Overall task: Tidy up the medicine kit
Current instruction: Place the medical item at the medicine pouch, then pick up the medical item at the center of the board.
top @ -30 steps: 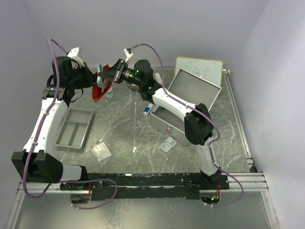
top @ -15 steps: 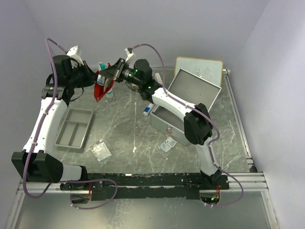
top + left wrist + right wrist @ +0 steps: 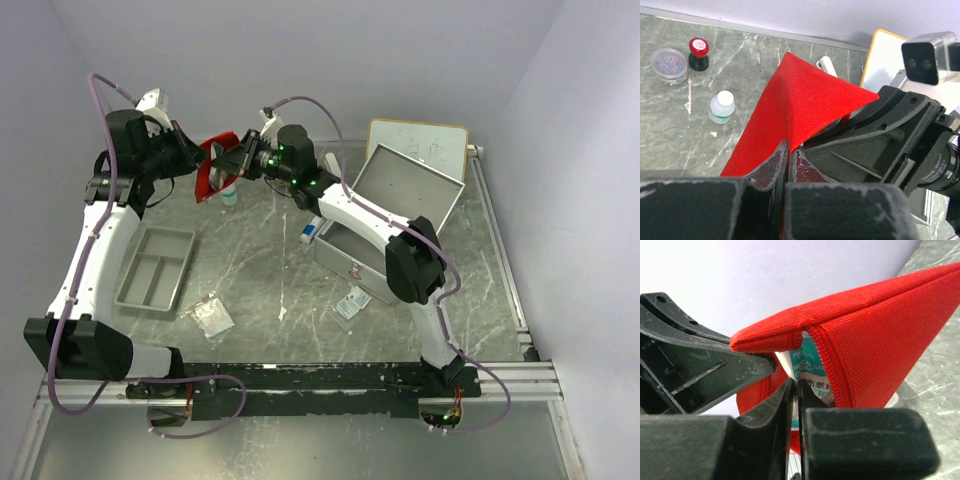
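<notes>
Aloft, left jaws pinch red pouch [image 3: 204,183] edge, right jaws at gauze packet in its opening; medicine kit [image 3: 412,188] well apart.

The top view looks down from high above and behind the arm bases, taking in the whole worktop [image 3: 270,270] to its far edge. Each wrist view sits just behind its own jaws, very close, the two facing each other across the red pouch [image 3: 205,178] [image 3: 800,107] [image 3: 880,340], which all three views share.

Marbled tabletop [image 3: 270,255] is occupied by open medicine kit [image 3: 410,188] right, divided tray [image 3: 155,268] left, clear bag [image 3: 212,315], small packet [image 3: 350,303] between; white bottle [image 3: 721,107], red stamp [image 3: 698,52], clip tub [image 3: 669,65] at back.
</notes>
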Available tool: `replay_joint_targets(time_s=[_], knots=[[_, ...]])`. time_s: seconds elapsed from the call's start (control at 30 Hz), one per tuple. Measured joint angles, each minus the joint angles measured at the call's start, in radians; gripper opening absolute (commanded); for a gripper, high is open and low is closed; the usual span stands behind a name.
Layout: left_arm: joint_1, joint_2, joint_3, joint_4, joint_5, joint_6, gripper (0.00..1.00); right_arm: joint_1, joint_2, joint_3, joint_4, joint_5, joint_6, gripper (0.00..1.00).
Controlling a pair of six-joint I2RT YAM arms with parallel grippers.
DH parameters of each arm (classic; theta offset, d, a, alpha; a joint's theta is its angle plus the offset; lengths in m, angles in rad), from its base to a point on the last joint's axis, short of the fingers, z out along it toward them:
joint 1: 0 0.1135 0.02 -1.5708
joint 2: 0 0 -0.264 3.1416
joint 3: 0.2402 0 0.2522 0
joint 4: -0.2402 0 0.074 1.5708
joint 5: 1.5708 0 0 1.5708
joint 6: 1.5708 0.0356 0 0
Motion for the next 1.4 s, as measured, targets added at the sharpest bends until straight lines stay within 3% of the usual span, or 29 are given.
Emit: replay_joint_targets(time_s=[0.07, 0.2, 0.4, 0.63, 0.83, 1.0, 1.17, 1.4], knots=[[0.0, 0.004, 0.0, 0.0, 0.0, 0.0, 0.07, 0.002, 0.002, 0.03, -0.059, 0.003, -0.019, 0.27], [0.0, 0.005, 0.0, 0.0, -0.002, 0.005, 0.07, 0.01, 0.0, 0.12, -0.185, 0.038, -0.1, 0.35], [0.0, 0.005, -0.003, -0.001, -0.003, 0.024, 0.07, 0.014, -0.052, 0.163, -0.369, 0.121, -0.219, 0.36], [0.0, 0.005, -0.02, -0.006, -0.019, 0.044, 0.07, 0.018, -0.11, 0.395, -0.875, 0.325, -0.41, 0.41], [0.0, 0.005, -0.024, -0.015, -0.025, 0.048, 0.07, 0.07, -0.369, 0.132, -1.234, 0.563, -0.5, 0.43], [0.001, 0.011, -0.023, -0.016, -0.028, 0.076, 0.07, 0.262, -0.421, -0.031, -1.421, 0.7, -0.497, 0.43], [0.001, 0.014, -0.023, -0.024, -0.038, 0.093, 0.07, 0.438, -0.396, -0.158, -1.49, 0.753, -0.473, 0.44], [0.001, 0.014, -0.023, -0.036, -0.052, 0.102, 0.07, 0.474, -0.403, -0.351, -1.495, 0.798, -0.424, 0.47]])
